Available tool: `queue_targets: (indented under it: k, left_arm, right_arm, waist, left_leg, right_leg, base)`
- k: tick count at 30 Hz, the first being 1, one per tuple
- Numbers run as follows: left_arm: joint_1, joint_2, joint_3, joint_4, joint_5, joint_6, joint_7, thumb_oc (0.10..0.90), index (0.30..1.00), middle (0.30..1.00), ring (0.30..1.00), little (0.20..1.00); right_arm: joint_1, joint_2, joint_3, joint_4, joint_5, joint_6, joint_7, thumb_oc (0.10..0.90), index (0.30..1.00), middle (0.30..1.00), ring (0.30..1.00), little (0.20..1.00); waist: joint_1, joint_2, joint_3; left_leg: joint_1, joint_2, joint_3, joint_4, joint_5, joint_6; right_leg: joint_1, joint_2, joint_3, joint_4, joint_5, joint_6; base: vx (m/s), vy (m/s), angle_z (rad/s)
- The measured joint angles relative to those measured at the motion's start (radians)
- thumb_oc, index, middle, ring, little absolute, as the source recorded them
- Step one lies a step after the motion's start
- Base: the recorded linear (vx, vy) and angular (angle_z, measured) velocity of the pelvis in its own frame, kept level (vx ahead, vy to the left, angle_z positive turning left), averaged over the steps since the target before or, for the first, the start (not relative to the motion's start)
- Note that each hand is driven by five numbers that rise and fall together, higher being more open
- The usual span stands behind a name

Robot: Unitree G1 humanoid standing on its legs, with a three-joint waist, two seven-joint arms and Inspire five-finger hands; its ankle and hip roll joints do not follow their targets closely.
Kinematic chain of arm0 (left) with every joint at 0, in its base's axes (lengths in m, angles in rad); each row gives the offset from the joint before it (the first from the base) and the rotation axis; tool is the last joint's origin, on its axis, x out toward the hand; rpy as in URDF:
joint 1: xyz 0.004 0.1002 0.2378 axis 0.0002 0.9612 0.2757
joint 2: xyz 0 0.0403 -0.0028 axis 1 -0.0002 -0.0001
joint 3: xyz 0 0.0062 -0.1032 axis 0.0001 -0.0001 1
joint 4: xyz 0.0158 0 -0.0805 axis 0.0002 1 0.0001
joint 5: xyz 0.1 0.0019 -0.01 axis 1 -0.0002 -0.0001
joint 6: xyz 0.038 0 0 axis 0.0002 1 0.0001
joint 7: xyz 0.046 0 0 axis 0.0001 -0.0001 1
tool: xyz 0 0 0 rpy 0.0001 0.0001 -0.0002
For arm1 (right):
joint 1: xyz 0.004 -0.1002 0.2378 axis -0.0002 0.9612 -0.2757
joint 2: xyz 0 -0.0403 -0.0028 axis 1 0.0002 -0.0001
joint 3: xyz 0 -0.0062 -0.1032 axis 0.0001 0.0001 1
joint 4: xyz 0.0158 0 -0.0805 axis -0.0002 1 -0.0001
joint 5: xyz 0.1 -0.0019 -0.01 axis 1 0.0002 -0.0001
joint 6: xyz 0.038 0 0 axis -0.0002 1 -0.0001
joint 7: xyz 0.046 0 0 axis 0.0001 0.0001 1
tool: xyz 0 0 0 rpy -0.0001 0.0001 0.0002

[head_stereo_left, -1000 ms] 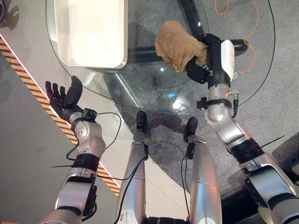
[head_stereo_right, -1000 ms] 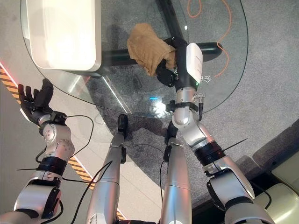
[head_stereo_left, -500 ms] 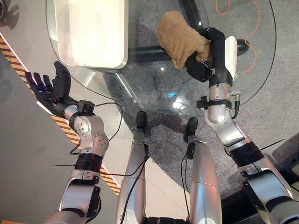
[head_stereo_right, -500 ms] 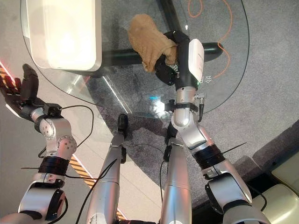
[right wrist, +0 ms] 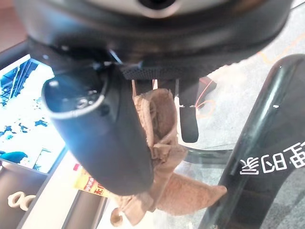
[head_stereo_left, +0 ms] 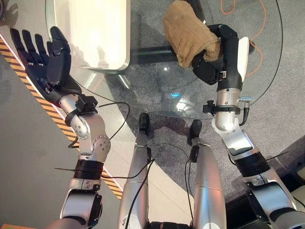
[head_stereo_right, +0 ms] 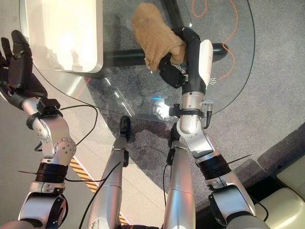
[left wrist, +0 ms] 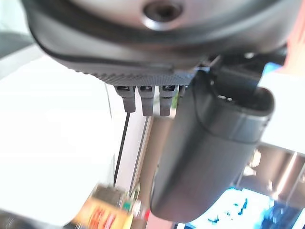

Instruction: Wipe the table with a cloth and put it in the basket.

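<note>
A tan cloth [head_stereo_left: 187, 32] hangs bunched over the round glass table [head_stereo_left: 157, 93], held up by my right hand [head_stereo_left: 213, 64], whose fingers and thumb are curled round its lower end. In the right wrist view the cloth [right wrist: 162, 157] shows pinched between the thumb and the fingers. The white basket [head_stereo_left: 93, 31] sits on the table's far left part. My left hand [head_stereo_left: 45, 59] is raised beside the table's left edge, just left of the basket, fingers straight and spread, holding nothing.
An orange cable [head_stereo_left: 259, 28] loops on the grey carpet beneath the table at the right. A black and yellow hazard stripe [head_stereo_left: 28, 90] runs along the floor at the left. The table's dark frame [head_stereo_left: 152, 55] shows through the glass.
My left hand has risen and swung up toward the basket's left side. My right hand has carried the cloth slightly farther away and higher.
</note>
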Motion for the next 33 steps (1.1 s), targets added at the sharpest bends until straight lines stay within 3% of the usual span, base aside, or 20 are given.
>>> queue_targets:
  k: [7, 14, 23, 33]
  left_arm:
    - [0.026, -0.009, -0.031, -0.031, -0.085, 0.086, -0.124, 0.800, 0.900, 0.900, 0.900, 0.900]
    - [0.030, -0.010, -0.065, -0.036, -0.253, 0.234, -0.259, 0.800, 0.900, 0.900, 0.900, 0.900]
    - [0.021, -0.011, -0.118, -0.039, -0.379, 0.352, -0.339, 0.800, 0.900, 0.900, 0.900, 0.900]
    - [0.013, -0.019, -0.142, -0.039, -0.453, 0.392, -0.366, 0.800, 0.900, 0.900, 0.900, 0.900]
  right_arm:
    - [0.047, 0.003, -0.003, -0.034, 0.002, -0.042, 0.027, 0.100, 0.300, 0.300, 0.300, 0.200]
    - [0.049, 0.001, -0.006, -0.089, 0.010, -0.077, 0.042, 0.100, 0.300, 0.300, 0.300, 0.200]
    - [0.048, 0.001, -0.006, -0.110, 0.035, -0.099, 0.044, 0.100, 0.300, 0.300, 0.300, 0.200]
    - [0.046, 0.002, 0.018, -0.110, 0.054, -0.099, 0.062, 0.100, 0.300, 0.300, 0.300, 0.200]
  waist:
    - [-0.004, 0.000, 0.000]
    - [-0.030, -0.004, 0.001]
    - [-0.039, -0.008, 0.001]
    - [-0.048, -0.008, 0.001]
  left_leg:
    - [0.014, 0.000, 0.000, 0.000, -0.003, 0.004]
    - [0.014, 0.000, 0.000, 0.000, -0.002, 0.004]
    - [0.027, 0.000, 0.001, 0.000, -0.003, 0.005]
    - [0.028, 0.002, 0.002, -0.002, -0.006, 0.009]
  right_leg:
    - [0.015, 0.000, 0.000, -0.003, -0.004, 0.006]
    - [0.021, 0.001, 0.000, -0.012, 0.001, 0.002]
    - [0.034, 0.001, 0.000, -0.012, 0.001, 0.002]
    - [0.040, 0.004, 0.001, -0.027, 0.006, 0.003]
  base:
    - [0.00, 0.000, 0.00]
    - [0.00, 0.000, 0.00]
    - [0.00, 0.000, 0.00]
    - [0.00, 0.000, 0.00]
